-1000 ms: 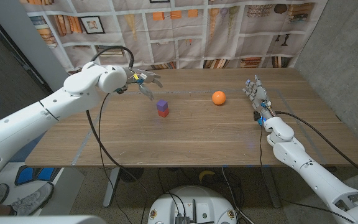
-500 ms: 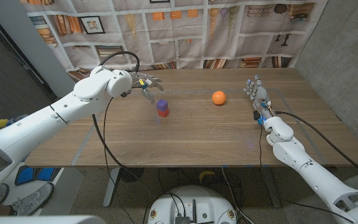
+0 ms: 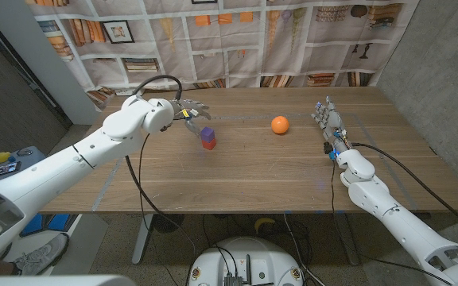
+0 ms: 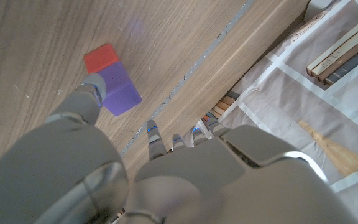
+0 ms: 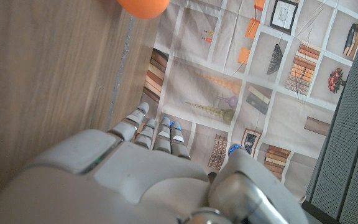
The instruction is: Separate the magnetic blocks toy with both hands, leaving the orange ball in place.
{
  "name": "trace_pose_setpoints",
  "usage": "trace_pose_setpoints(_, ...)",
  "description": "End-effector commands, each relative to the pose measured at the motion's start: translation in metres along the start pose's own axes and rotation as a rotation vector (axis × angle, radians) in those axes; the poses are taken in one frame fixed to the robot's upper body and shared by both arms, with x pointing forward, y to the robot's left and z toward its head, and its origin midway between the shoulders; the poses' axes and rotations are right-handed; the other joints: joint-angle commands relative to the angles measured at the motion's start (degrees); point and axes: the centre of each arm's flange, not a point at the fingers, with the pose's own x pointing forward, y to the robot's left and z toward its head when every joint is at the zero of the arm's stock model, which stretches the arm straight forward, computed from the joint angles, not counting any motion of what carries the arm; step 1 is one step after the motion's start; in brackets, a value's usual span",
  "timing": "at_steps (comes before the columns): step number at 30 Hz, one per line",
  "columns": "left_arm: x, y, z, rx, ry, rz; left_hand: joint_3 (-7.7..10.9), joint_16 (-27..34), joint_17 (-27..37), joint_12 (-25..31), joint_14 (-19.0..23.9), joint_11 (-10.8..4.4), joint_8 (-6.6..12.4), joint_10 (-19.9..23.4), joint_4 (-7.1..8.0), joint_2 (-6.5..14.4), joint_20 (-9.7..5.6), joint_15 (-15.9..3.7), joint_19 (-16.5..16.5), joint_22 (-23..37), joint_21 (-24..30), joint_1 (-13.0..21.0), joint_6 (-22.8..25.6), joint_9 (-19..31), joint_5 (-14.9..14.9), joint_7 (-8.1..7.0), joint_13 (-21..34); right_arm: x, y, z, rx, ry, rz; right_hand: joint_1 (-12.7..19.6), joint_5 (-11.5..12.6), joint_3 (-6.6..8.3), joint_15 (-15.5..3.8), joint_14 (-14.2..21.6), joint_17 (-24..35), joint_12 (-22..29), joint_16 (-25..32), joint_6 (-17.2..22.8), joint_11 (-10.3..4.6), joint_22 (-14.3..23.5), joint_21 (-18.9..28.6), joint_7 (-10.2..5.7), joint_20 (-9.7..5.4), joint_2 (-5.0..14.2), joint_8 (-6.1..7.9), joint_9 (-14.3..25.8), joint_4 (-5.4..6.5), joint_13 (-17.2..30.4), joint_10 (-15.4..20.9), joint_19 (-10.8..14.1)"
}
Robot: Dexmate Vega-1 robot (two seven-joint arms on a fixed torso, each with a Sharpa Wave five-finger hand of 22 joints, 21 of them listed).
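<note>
The magnetic blocks toy (image 3: pixel 207 139) stands near the table's middle, a purple block stacked on a red one; the left wrist view shows the blocks (image 4: pixel 112 78) too. My left hand (image 3: pixel 191 112) hovers just behind and left of it, fingers spread, holding nothing. The orange ball (image 3: pixel 280 125) lies to the right of the toy; its edge shows in the right wrist view (image 5: pixel 143 6). My right hand (image 3: pixel 327 117) stands at the table's right side, fingers straight and together, holding nothing, well right of the ball.
The wooden table (image 3: pixel 245 175) has a pale tape line (image 3: pixel 237 116) running across its back part. A cloth printed with bookshelves (image 3: pixel 237 40) hangs behind the far edge. Black cables loop from both arms.
My left arm has swung to the right, carrying the hand a little closer to the blocks. The toy, the ball and the right hand are where they were.
</note>
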Motion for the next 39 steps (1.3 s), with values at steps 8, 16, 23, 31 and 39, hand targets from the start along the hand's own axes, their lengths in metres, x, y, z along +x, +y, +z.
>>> trace_pose_setpoints(8,0.015,-0.02,0.011,-0.036,-0.028,0.007,-0.49,0.6,0.1,0.6,-3.6,-0.21,0.73,-0.3,0.1,-0.2,0.38,0.04,-0.8,0.3,0.3,0.6,1.5,0.3,0.0,0.09,0.1,-0.003,-0.002,-0.003,0.008,0.009,-0.024,-0.2,-0.3,0.58,0.26,0.0,0.0,0.3,0.4,0.5,-0.03,0.2,0.1,-0.11,-0.76,0.37,0.26,0.2,0.08,-0.1,0.0,0.0)
trace_pose_setpoints(16,0.022,-0.023,0.014,-0.035,-0.048,0.009,-0.65,0.7,0.1,0.9,-2.5,-1.12,1.22,0.9,0.06,0.1,0.24,-0.31,0.0,0.3,0.4,1.1,2.8,0.3,0.1,-0.66,0.1,-0.004,-0.002,-0.004,0.012,0.007,-0.029,-0.3,-0.3,0.69,0.42,0.1,-0.1,0.3,0.5,0.6,-0.04,0.2,0.1,-0.08,-0.67,0.34,0.28,0.2,0.09,-0.1,0.0,0.1)
trace_pose_setpoints(23,0.027,-0.024,0.012,-0.04,-0.052,0.024,-0.81,0.9,0.1,1.4,-0.9,-2.07,2.13,3.1,0.01,0.5,-0.01,-0.87,1.4,0.3,0.5,2.0,5.5,0.3,0.3,-1.08,0.0,-0.004,-0.001,-0.005,0.015,0.008,-0.035,-0.4,-0.3,0.83,0.35,0.0,-0.2,0.3,0.5,0.6,-0.05,0.2,0.1,-0.18,-0.55,0.32,0.28,0.2,0.13,-0.1,0.1,0.1)
trace_pose_setpoints(31,0.032,-0.023,0.011,-0.034,-0.063,0.049,-1.11,1.1,0.1,1.7,1.7,-3.29,3.39,6.1,-0.06,0.7,-0.52,-2.19,3.4,0.3,0.7,3.4,9.9,0.3,0.3,-1.54,0.0,-0.003,0.0,-0.007,0.019,0.007,-0.04,-0.6,-0.4,0.99,0.47,0.1,-0.3,0.4,0.6,0.6,-0.04,0.2,0.1,-0.16,-0.45,0.3,0.28,0.2,0.16,-0.1,0.2,0.2)
trace_pose_setpoints(39,0.035,-0.021,0.008,-0.032,-0.068,0.062,-1.36,1.0,0.1,1.6,3.4,-3.68,4.06,7.8,-0.08,0.9,-0.97,-3.04,5.0,0.3,0.7,4.7,12.8,0.2,0.3,-1.78,-0.1,-0.001,0.001,-0.007,0.02,0.003,-0.045,-0.7,-0.4,1.16,0.45,0.1,-0.5,0.4,0.6,0.7,-0.07,0.2,0.1,-0.09,-0.36,0.33,0.31,0.2,0.18,-0.1,0.2,0.2)
